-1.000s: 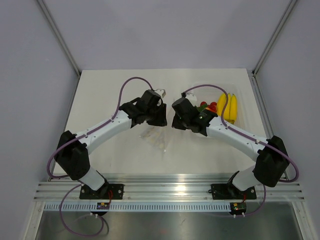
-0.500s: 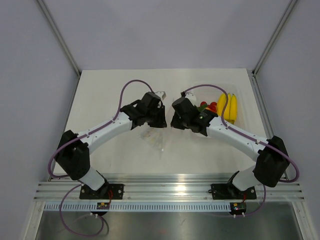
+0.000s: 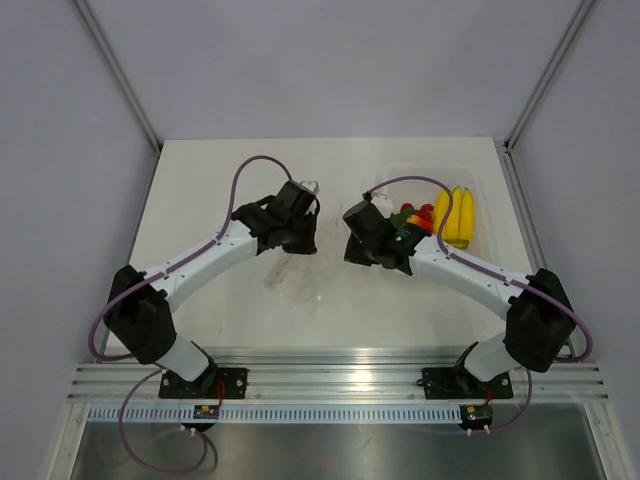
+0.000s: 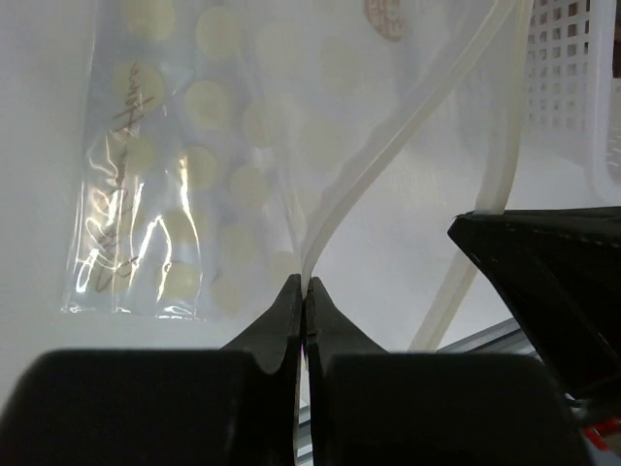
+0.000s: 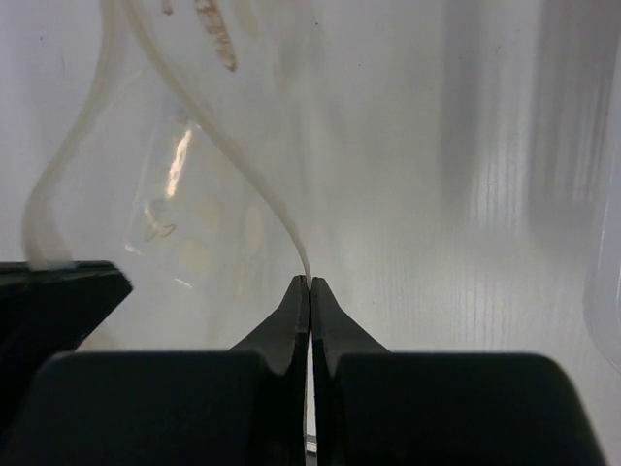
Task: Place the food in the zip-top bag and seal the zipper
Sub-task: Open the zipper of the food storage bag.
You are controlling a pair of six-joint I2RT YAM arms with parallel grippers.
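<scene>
The zip-top bag [image 3: 292,277], clear with pale dots, hangs between my two grippers in the top view, its lower part on the table. My left gripper [image 4: 304,283] is shut on one lip of the zipper [image 4: 388,165], and the dotted bag [image 4: 194,146] spreads away beyond it. My right gripper [image 5: 310,280] is shut on the other lip of the zipper [image 5: 254,189], so the mouth gapes between them. The food lies to the right: yellow bananas [image 3: 455,215] and red strawberries [image 3: 416,214], just behind my right gripper [image 3: 357,243]. My left gripper [image 3: 300,238] faces it.
The food sits in a clear rigid tray [image 3: 445,180] at the back right of the white table [image 3: 200,200]. A white gridded surface [image 4: 563,78] shows at the upper right of the left wrist view. Metal rails [image 3: 330,380] run along the near edge.
My left gripper has closed onto the bag's zipper lip. It has shifted slightly left, drawing the bag's top edge with it.
</scene>
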